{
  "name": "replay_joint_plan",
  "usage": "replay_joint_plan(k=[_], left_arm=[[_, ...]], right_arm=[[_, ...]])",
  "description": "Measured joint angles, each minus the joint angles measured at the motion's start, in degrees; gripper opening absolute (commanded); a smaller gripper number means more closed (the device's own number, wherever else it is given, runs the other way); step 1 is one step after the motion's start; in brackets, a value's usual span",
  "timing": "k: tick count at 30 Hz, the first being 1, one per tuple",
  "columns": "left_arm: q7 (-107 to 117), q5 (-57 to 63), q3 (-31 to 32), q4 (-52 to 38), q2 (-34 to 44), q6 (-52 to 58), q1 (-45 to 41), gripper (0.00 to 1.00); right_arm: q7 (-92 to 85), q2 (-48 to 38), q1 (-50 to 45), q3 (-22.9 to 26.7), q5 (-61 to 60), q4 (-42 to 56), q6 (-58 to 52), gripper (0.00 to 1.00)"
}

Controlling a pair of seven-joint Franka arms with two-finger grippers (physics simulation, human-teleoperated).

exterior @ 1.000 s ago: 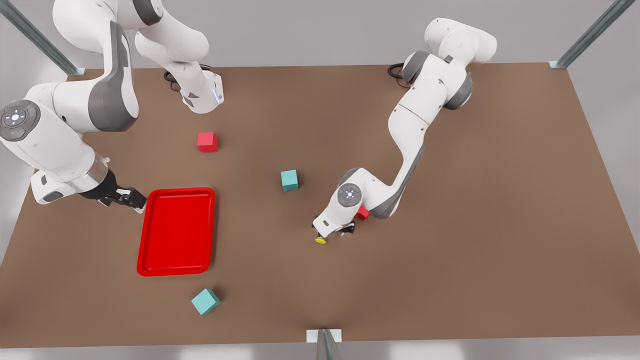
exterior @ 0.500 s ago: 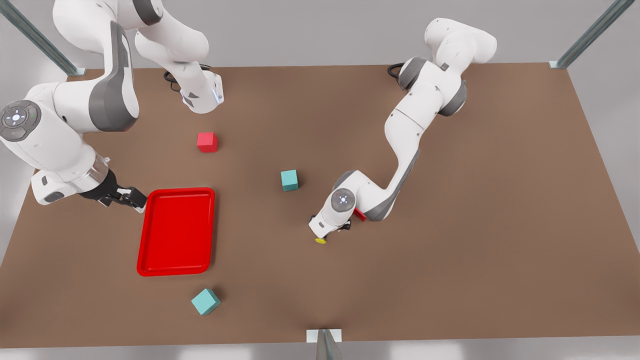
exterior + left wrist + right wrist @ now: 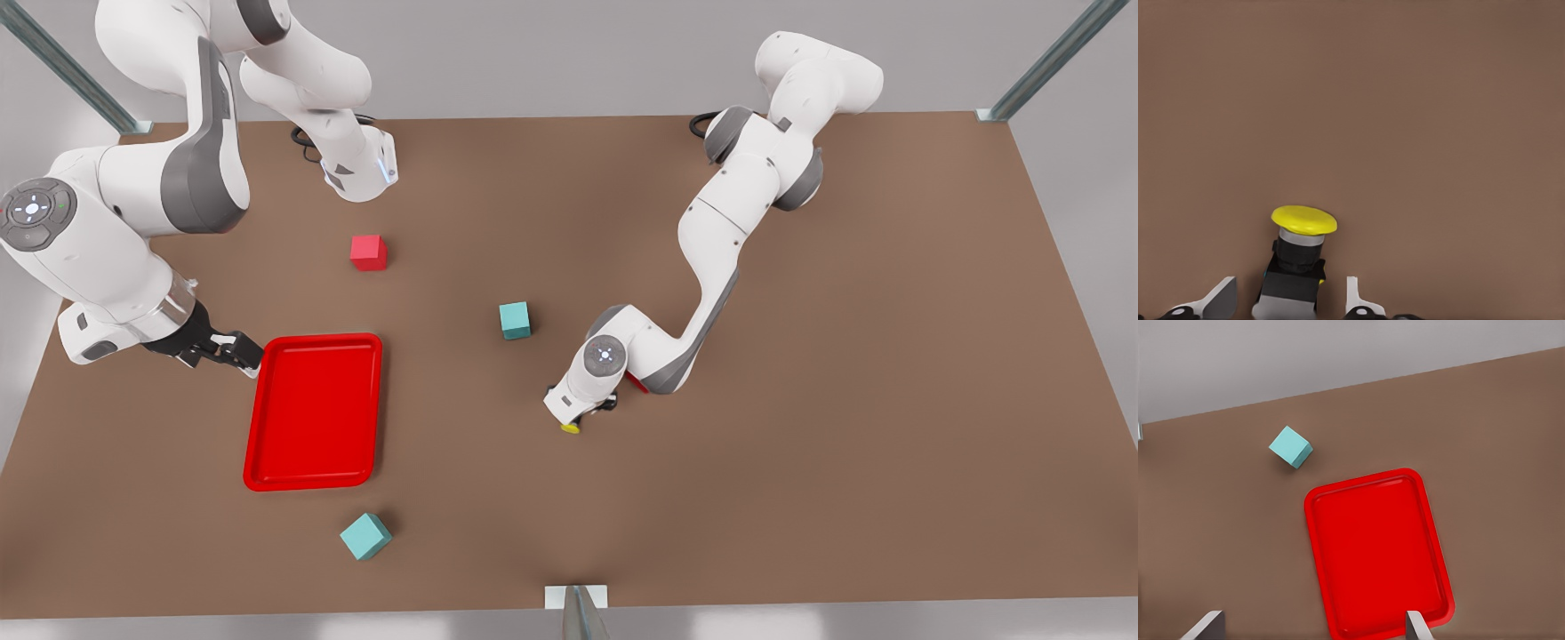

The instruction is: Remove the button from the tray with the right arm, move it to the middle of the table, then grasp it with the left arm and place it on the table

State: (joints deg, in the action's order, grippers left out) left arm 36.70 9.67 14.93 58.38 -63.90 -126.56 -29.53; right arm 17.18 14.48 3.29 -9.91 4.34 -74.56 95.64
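The button (image 3: 570, 428), with its yellow cap on a black-grey body, rests on the brown table (image 3: 889, 400) near the middle. My left gripper (image 3: 587, 413) is low over it. In the left wrist view the button (image 3: 1297, 260) sits tilted between the two fingertips, with a gap on each side, so the left gripper (image 3: 1291, 295) is open. The red tray (image 3: 313, 340) lies at the front view's left with nothing in it. Just beside the tray's far corner waits my right gripper (image 3: 222, 351), open. In the right wrist view the tray (image 3: 1365, 480) lies beyond that gripper's (image 3: 1311, 625) spread fingertips.
A red cube (image 3: 368, 252) sits behind the tray and a teal cube (image 3: 515, 320) lies near the table's middle. Another teal cube (image 3: 365, 536) (image 3: 1291, 447) lies in front of the tray. A sliver of a red cube (image 3: 635, 382) peeks from behind the left arm.
My left arm's wrist has shifted slightly toward the front view's left, closer over the button, covering more of the red cube behind it. The button and the right arm have stayed put.
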Motion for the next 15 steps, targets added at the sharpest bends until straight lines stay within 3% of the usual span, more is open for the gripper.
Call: replay_joint_plan(k=[12,13,15], left_arm=[[0.44,0.07,0.00,0.01,-0.74,-1.21,0.00,0.77],[0.47,0.09,0.00,0.01,-0.77,-1.31,0.00,0.69],[0.51,0.09,0.00,-0.01,-0.77,-1.48,0.00,0.64]], right_arm=[[-0.14,0.00,-0.21,0.00,0.08,0.00,0.00,1.00],[-0.15,0.00,-0.21,0.00,0.08,0.00,0.00,1.00],[-0.17,0.00,-0.20,-0.05,0.09,0.00,0.00,1.00]])
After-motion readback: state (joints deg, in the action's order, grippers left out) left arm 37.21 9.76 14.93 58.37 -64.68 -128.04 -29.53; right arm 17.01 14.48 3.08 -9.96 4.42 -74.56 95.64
